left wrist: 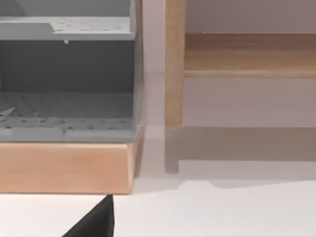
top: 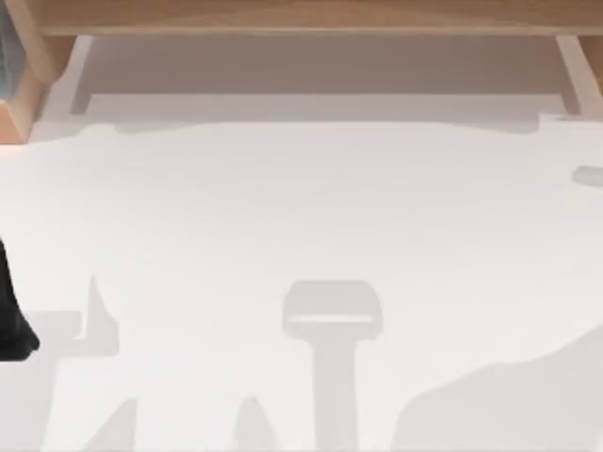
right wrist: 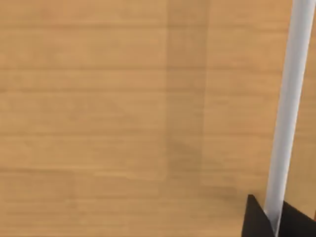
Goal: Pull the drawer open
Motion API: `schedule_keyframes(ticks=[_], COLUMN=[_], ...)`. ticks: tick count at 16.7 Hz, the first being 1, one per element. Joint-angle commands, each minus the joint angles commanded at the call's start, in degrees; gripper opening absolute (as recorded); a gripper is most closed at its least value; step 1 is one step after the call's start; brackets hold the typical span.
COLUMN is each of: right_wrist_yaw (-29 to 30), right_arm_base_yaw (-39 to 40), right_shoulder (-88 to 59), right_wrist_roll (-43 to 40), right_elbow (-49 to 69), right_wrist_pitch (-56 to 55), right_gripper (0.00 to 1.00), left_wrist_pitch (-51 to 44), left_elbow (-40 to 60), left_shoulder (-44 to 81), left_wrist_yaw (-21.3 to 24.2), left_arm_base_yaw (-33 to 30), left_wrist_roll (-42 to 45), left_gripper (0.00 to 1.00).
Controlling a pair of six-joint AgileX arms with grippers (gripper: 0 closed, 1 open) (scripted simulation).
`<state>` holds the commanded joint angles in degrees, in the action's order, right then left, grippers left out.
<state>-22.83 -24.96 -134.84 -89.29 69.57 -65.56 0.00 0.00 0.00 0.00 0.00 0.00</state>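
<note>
Looking at the right wrist view, the right claw (right wrist: 275,218) is right up against the drawer front (right wrist: 123,113), a flat panel of light wood with the grain running across it. A pale, slim bar handle (right wrist: 291,98) runs along that panel and passes straight between the claw's two dark fingers (right wrist: 256,219). There's one finger on each side of the bar, both touching it as far as I can see, so I'd call the claw narrow and clamped on the handle. The wood sits just beyond the fingertips. I can't tell how far out the drawer is.

The left arm (top: 11,311) hangs at the left edge of the top view, low over the white table (top: 301,207) and well apart from the wooden frame (top: 301,14) along the far side. From its wrist, a dark tip of the left claw (left wrist: 96,222) pokes in over the table, and I honestly can't tell whether that claw is wide or narrow. Ahead of it there's a grey rack (left wrist: 64,79) with perforated shelves sitting on a wooden base (left wrist: 64,165). Just beside that, a wooden post (left wrist: 174,64) stands upright with a rail joined to it.
</note>
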Motion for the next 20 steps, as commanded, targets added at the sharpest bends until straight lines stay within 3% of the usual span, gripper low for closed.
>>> schedule_keyframes(ticks=[9, 20], right_wrist_yaw=[-0.3, -3.85], right_arm_base_yaw=[-0.57, -4.0], right_shoulder=[0.46, 7.01], right_wrist_roll=[0.27, 0.21], right_elbow=[-0.96, -15.97], right_wrist_pitch=[-0.48, -8.78], right_gripper=[0.0, 0.0], left_wrist_pitch=[0.0, 0.0], left_elbow=[0.0, 0.0], left_shoulder=[0.0, 0.0], left_wrist_yaw=[0.0, 0.0], left_arm_base_yaw=[0.0, 0.0], left_wrist_roll=[0.0, 0.0], left_gripper=[1.0, 1.0])
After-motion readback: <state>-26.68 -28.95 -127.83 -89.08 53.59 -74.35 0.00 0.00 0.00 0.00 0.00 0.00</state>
